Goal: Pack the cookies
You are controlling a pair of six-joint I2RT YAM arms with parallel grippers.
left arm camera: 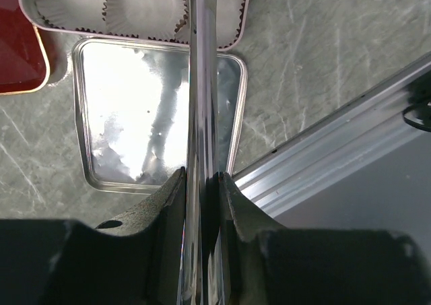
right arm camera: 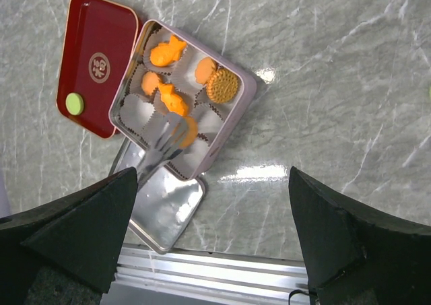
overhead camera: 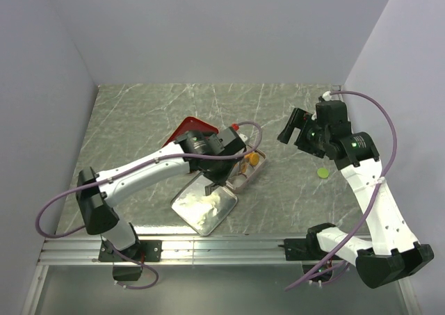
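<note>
A pink tin box lined with paper cups holds several orange cookies and one brown round one. My left gripper is shut on metal tongs. The tong tips sit in the box at an orange round cookie. One green cookie lies on the red lid. Another green cookie lies on the table to the right. My right gripper hangs open and empty above the table, right of the box.
A shiny silver tray lies just in front of the box, near the aluminium rail at the table's near edge. The red lid lies behind the left arm. Grey walls close in the left, back and right.
</note>
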